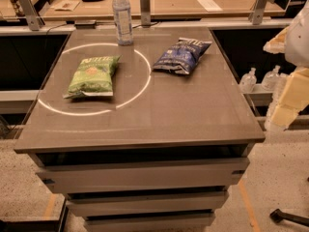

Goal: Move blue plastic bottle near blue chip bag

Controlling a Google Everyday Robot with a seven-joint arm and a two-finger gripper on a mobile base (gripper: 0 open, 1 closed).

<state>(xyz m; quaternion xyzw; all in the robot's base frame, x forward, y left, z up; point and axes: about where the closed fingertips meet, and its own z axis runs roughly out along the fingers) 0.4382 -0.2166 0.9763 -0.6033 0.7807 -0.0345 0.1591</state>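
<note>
1. Surface [183, 115]: flat grey matte slab, rectangular, with stepped drawer-like tiers under it.
2. Thin white ring [149, 76] marked on the left half of the surface.
3. Gripper [288, 98]: blurred pale yellow-and-white blocky shape at the right frame edge, off the surface and beside its right side. The jaws are spread.
4. Green chip bag [92, 75]: crinkled glossy foil pillow, lying flat inside the ring, left side.
5. Blue chip bag [181, 56]: dark navy crinkled foil with white lettering, lying flat and angled just outside the ring, back right.
6. Blue plastic bottle [122, 18]: tall clear bluish cylinder with a white cap and pale label band. It stands upright at the back edge on the ring's top arc, apart from the blue chip bag and to its left.
7. Small clear pump bottles [248, 80] on a ledge to the right of the surface.
</note>
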